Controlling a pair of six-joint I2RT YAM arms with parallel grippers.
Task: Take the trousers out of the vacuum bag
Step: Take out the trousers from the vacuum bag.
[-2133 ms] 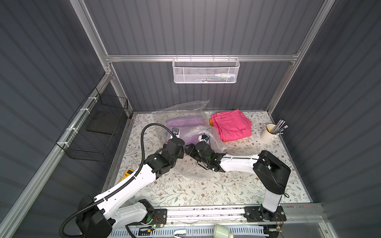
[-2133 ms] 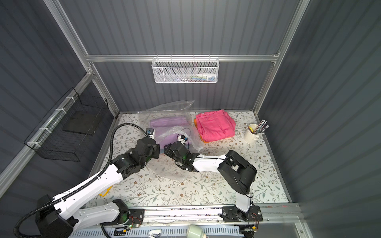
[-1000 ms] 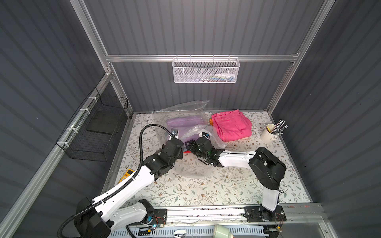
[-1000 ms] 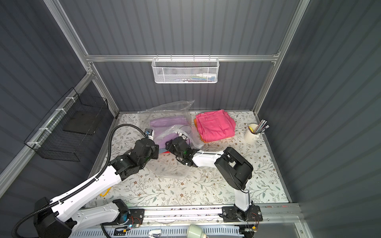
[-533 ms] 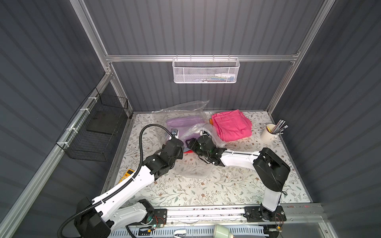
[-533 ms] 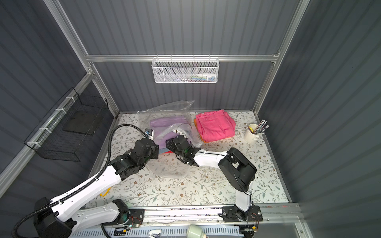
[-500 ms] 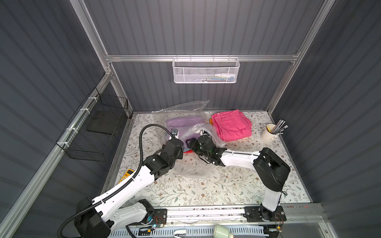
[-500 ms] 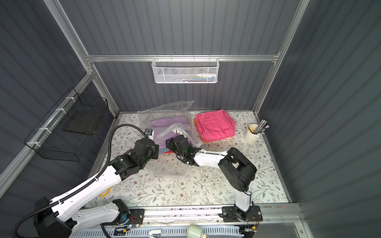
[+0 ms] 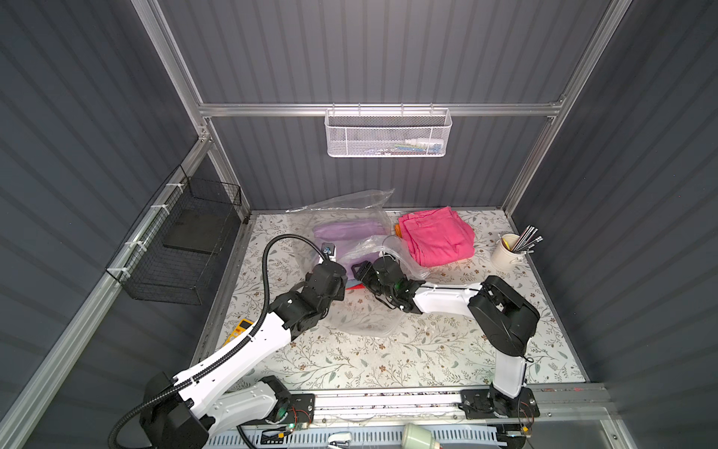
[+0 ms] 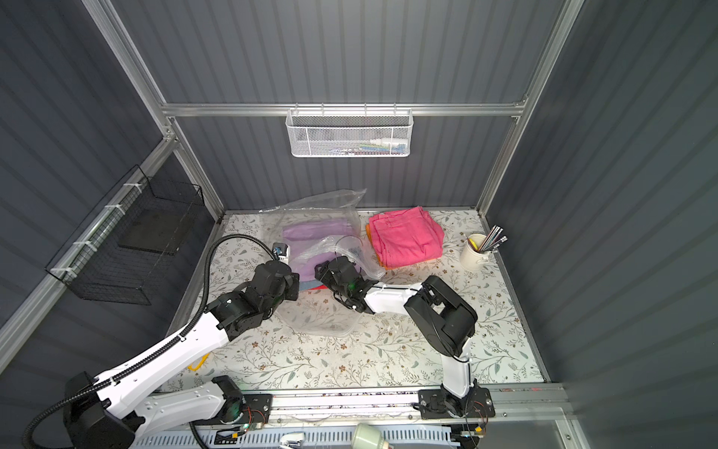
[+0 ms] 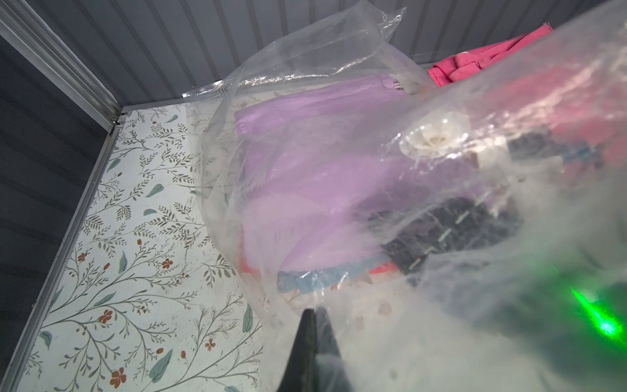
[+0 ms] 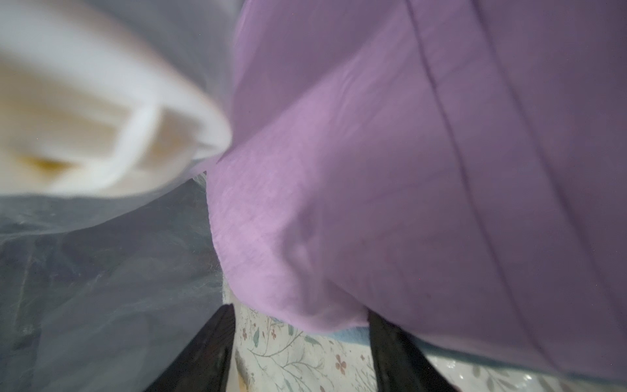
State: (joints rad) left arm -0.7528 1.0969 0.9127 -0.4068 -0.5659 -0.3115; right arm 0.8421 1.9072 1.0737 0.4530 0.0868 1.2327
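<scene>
My left gripper (image 11: 312, 334) is clamped tight on a bit of the vacuum bag (image 11: 305, 54) film. Only the left wrist view shows that; in both top views my own wrist blocks the tips. Same view looks through the plastic at the valve disc (image 11: 434, 139), and at the light blue trousers (image 11: 305, 281) and red trousers (image 11: 383, 269) lying under the lilac trousers (image 11: 305, 152) inside the bag.

My right gripper (image 12: 305, 356) is in under the film, jaws standing apart with nothing pinched and the lilac fold right at the tips. You only get that from the right wrist view.

What the wrists miss, in a top view: the bag sits toward the back of the floral table (image 9: 388, 357). The hot pink trousers (image 9: 437, 237) lie outside just beside it, on the orange trousers (image 9: 397, 229), which just peek out.
</scene>
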